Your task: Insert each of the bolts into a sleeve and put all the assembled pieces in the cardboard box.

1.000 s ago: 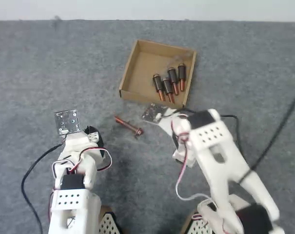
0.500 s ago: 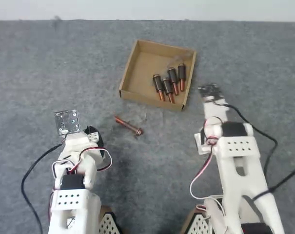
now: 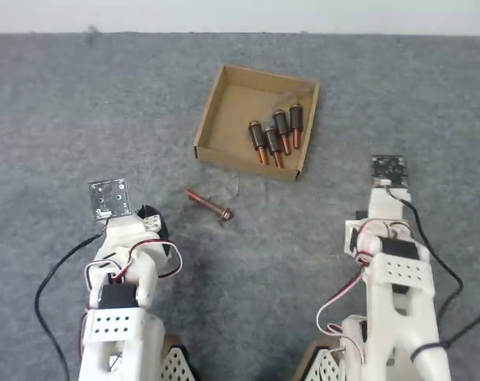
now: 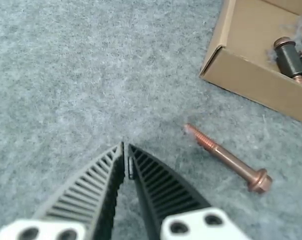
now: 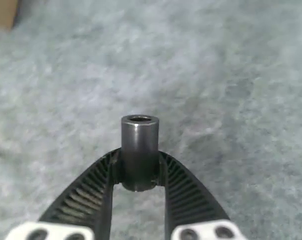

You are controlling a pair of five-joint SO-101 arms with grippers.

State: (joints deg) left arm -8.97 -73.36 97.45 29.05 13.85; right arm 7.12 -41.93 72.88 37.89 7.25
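right wrist view: right claw grips sleeve; high view: bolt lies loose

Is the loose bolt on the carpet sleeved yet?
Not sleeved: the bolt lies bare on the carpet, shank exposed head to tip. A sleeve sits in the right gripper.

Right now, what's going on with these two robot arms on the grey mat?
The right arm's jaws are shut on a dark sleeve. The left arm's jaws are closed and empty, just short of a loose copper bolt lying on the mat. Four assembled pieces already lie in the cardboard box, so this looks like the last pair.
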